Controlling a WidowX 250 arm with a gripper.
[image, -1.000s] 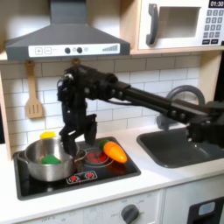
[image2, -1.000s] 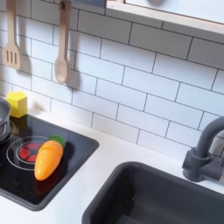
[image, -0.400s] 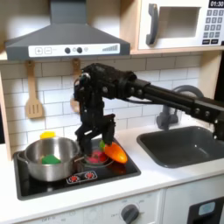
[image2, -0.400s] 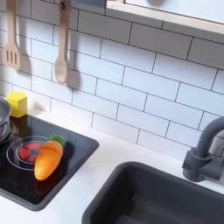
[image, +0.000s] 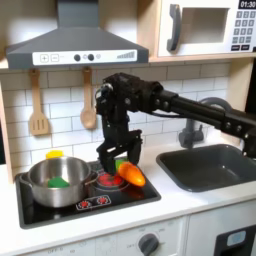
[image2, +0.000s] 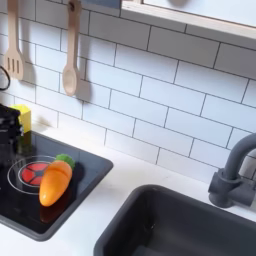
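Observation:
In the first exterior view my gripper (image: 117, 156) hangs over the stove (image: 90, 196), just above and behind an orange carrot with a green top (image: 131, 174). Its fingers stand apart, open, with nothing between them. Left of it sits a silver pot (image: 40, 186) with a green piece (image: 58, 182) inside. A yellow piece (image: 54, 154) lies behind the pot. In the second exterior view the carrot (image2: 54, 182) lies on the red burner (image2: 32, 172), and a black part of the gripper shows at the second exterior view's left edge, in front of the yellow block (image2: 24, 118).
Wooden utensils (image: 38, 105) (image: 88, 104) hang on the tiled wall; one is a spoon (image2: 70, 60). A dark sink (image: 215, 167) with a faucet (image: 190, 130) lies right of the stove, and the sink (image2: 190, 225) fills the second exterior view's lower right. A range hood (image: 75, 45) and microwave (image: 205, 28) hang overhead.
The arm has swung right from over the pot to above the carrot. Its black gripper has come in at the second exterior view's left edge. The carrot has not moved.

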